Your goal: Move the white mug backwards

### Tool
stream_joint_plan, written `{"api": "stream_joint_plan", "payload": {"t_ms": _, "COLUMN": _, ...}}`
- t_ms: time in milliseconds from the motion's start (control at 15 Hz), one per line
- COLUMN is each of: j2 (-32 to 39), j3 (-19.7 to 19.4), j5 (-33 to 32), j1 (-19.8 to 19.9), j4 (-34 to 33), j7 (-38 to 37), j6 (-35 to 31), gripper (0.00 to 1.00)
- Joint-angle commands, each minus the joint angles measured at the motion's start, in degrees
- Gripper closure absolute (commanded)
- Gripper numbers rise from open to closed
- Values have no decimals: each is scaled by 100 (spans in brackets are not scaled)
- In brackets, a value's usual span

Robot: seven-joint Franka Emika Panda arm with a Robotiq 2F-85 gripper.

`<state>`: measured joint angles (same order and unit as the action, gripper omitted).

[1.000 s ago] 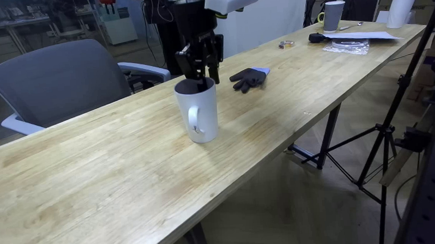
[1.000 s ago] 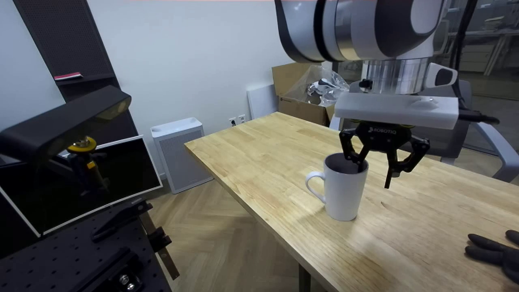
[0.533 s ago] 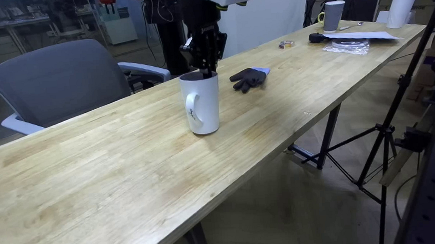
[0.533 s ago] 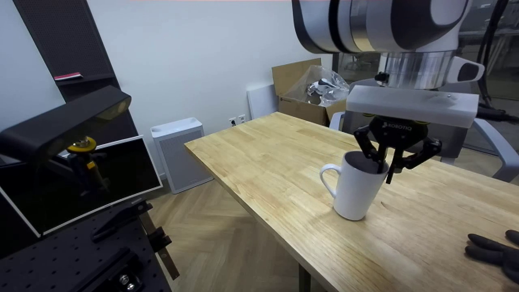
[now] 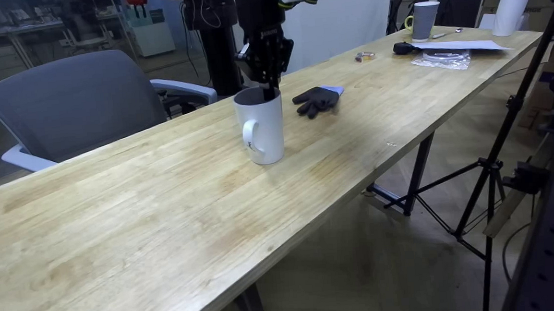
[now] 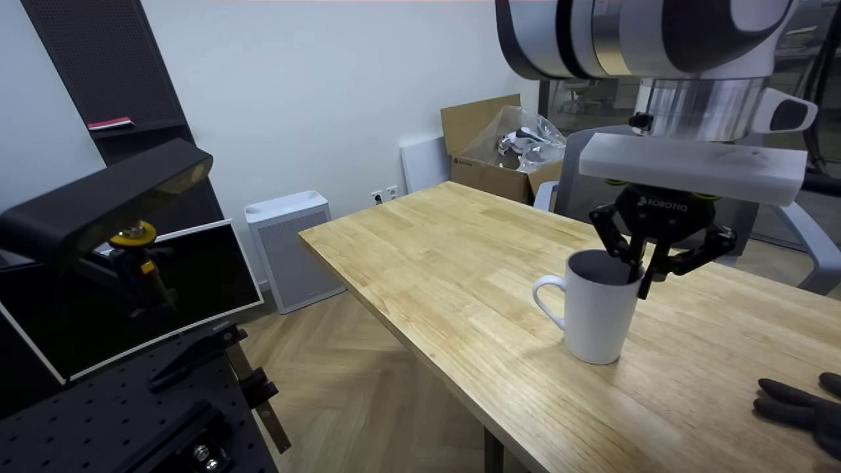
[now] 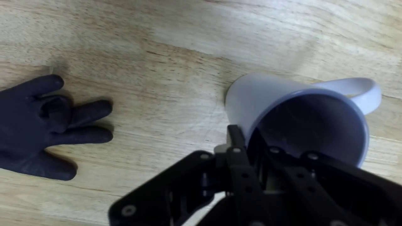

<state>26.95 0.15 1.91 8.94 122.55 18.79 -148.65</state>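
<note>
The tall white mug [image 5: 267, 134] stands close to upright over the wooden table; whether its base touches the wood I cannot tell. Its handle points away from the gripper side in an exterior view, where the mug [image 6: 599, 318] shows whole. My gripper [image 6: 641, 284] is shut on the mug's rim wall. One finger is inside the mug and the other outside. The wrist view shows the mug [image 7: 248, 97] with its dark interior, and my gripper [image 7: 246, 135] pinching the near side of the wall. The inner fingertip is partly lost in shadow.
A dark glove [image 5: 319, 101] lies on the table beside the mug. Farther along are papers [image 5: 462, 45], a grey cup [image 5: 425, 21] and a white tumbler [image 5: 512, 12]. An office chair [image 5: 76, 100] stands at the table's long edge.
The jaws have come together on the mug's wall. Gripper and mug have shifted towards the glove. Half a second ago the mug leaned; now it is nearer upright.
</note>
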Motion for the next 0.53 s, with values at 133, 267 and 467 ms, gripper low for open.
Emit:
{"api": "stream_joint_plan", "payload": {"t_ms": 133, "j2": -27, "j3": -108, "j5": -354, "j1": -164, "j4": -281, "j7": -223, "j6": 404, "gripper": 98}}
{"api": "stream_joint_plan", "payload": {"t_ms": 267, "j2": -102, "j3": -106, "j5": -430, "j1": -203, "j4": -344, "j7": -231, "j6": 510, "gripper": 98}}
{"api": "stream_joint_plan", "payload": {"t_ms": 467, "j2": -200, "j3": -86, "j5": -481, "j1": -246, "j4": -385, "j7": -209, "j6": 571, "gripper": 98}}
